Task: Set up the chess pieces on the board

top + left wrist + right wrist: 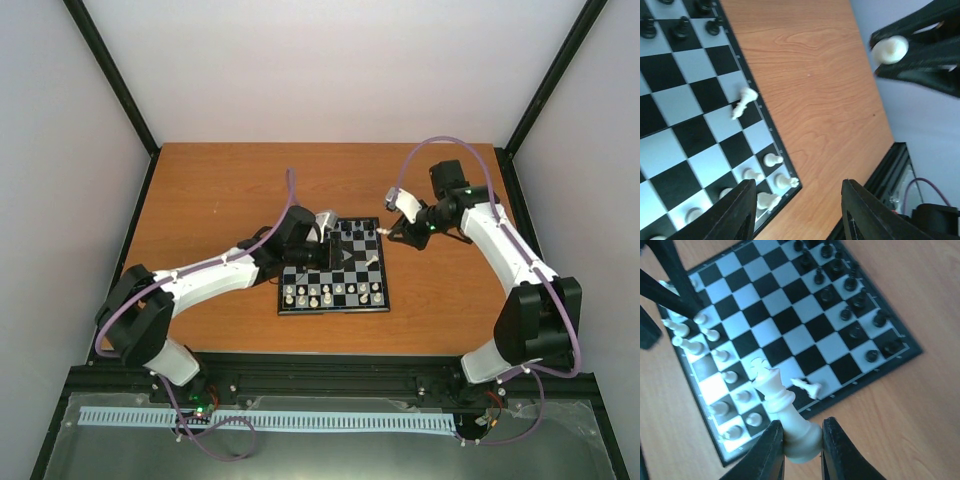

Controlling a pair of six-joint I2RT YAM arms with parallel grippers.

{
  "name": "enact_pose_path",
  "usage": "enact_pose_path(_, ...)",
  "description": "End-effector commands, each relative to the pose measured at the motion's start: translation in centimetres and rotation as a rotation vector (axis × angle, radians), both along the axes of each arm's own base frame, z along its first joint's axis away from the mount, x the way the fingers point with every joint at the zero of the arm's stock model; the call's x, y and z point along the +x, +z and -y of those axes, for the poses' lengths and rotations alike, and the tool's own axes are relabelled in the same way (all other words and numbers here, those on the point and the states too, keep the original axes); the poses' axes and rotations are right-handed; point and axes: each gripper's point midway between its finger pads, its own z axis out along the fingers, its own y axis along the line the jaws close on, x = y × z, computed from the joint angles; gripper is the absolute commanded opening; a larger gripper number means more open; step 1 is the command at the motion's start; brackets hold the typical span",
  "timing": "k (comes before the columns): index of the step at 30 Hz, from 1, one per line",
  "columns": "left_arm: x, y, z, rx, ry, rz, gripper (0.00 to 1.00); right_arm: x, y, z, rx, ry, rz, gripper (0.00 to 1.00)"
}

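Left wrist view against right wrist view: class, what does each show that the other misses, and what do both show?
Left wrist only: the black rail at the table edge. Right wrist only: most of the black pieces. Both: the left gripper, open and empty, the board, the fallen piece on it, white pawns, and the white piece shut in the right gripper.

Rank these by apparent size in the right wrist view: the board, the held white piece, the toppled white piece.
1. The board.
2. The held white piece, though nearness to the camera inflates it.
3. The toppled white piece.
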Motion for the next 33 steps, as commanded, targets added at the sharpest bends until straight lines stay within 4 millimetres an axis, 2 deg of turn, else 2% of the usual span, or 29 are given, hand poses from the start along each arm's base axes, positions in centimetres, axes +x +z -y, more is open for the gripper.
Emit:
enact_pose_path(1,0.4,4.5,2.7,-0.185,-0.071,0.042,0.47,-1.4,-0.4,-2.1,0.074,-0.058,-0.102,0.16)
enact_pose_path(8,0.7,4.3,3.5,-0.194,-0.085,0.029,0.49,-3.0,-1.1,-4.1,0.077,-0.012,-0.146,0.17)
enact_pose_path(14,1.0,3.9,4.4,-0.199,-0.102,0.004,0.5,-4.4,-0.9,-5.4,0.078,0.034,-0.144,0.17)
enact_pose_path(21,0.9,3.3,4.7,-0.197,-0.112,-0.007,0.4,-4.7,-1.0,-5.7,0.07,0.043,-0.148,0.17)
enact_pose_path(33,1.3,3.6,4.6,-0.199,-0.094,0.015,0.4,-5.4,-1.4,-6.0,0.07,0.059,-0.168,0.17)
